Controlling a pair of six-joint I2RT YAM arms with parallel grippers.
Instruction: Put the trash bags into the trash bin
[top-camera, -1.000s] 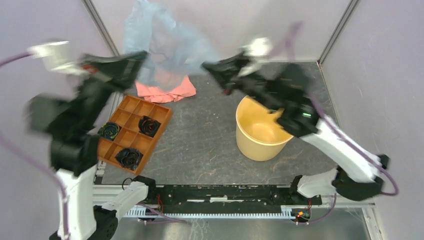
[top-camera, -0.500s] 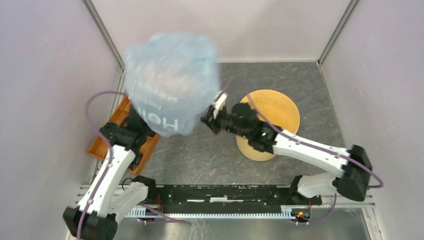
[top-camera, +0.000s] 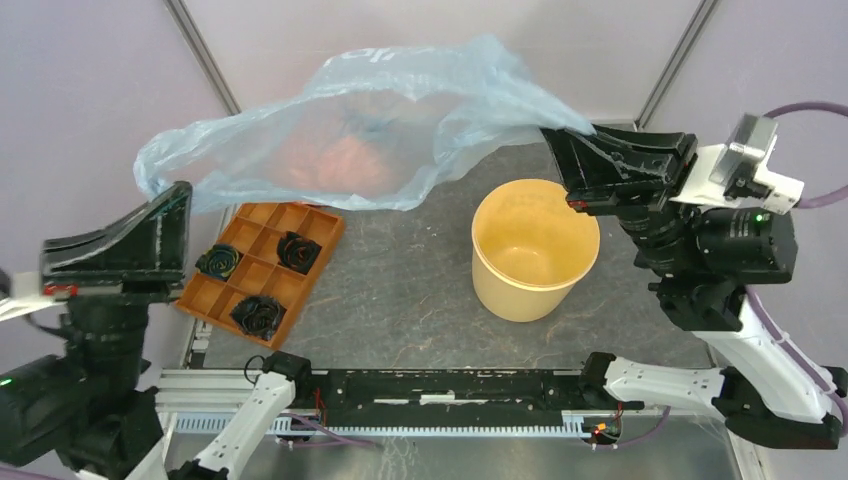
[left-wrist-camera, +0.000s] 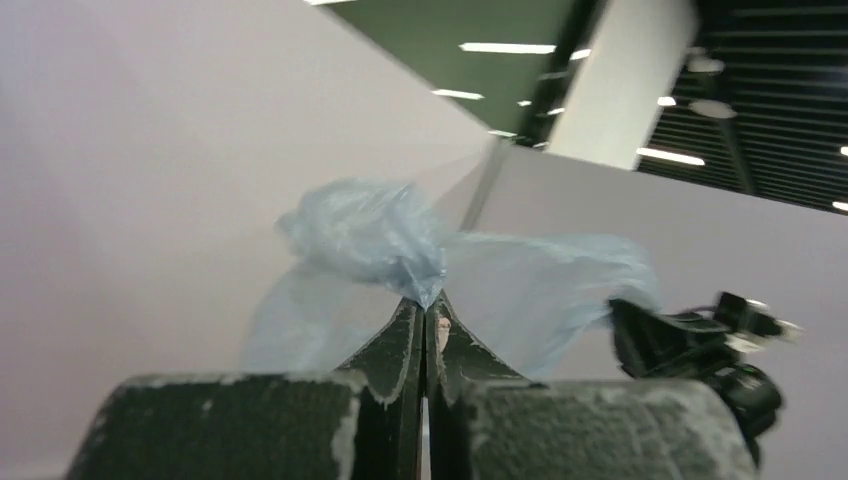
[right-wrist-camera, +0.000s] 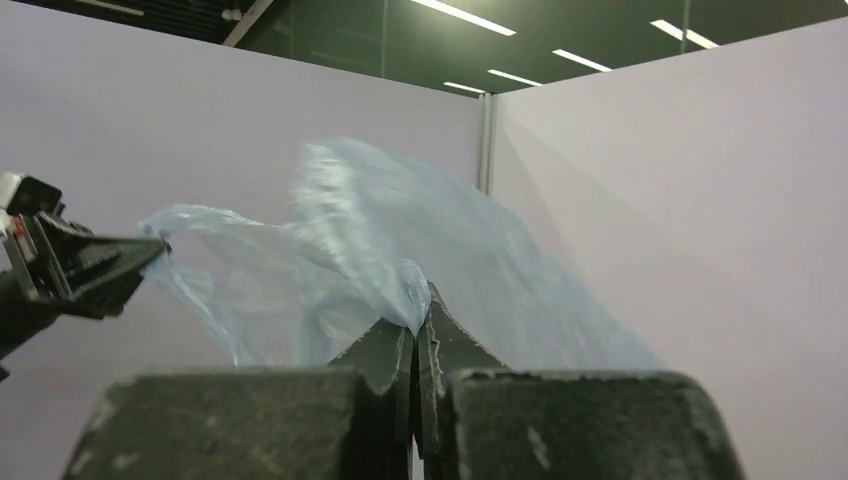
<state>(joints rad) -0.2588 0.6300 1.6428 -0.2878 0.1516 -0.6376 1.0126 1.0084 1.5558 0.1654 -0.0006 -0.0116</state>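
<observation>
Both pinched shut on the bag (top-camera: 370, 130), the left gripper (top-camera: 182, 195) and right gripper (top-camera: 552, 138) have just pulled it out wide, ready for the bin (top-camera: 520, 290).

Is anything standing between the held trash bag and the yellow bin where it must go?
Nothing visible does. The trash bag hangs between the left gripper and right gripper; the yellow bin stands open and empty.

Setting: robot test cell, prob. a lab in an office-type bldg. Evidence: lilac partition panels (top-camera: 90, 90) w/ metal posts (top-camera: 202, 55), alu. rail (top-camera: 460, 426), grey tabletop (top-camera: 400, 270); strip lights (right-wrist-camera: 465, 17), dark open ceiling.
</observation>
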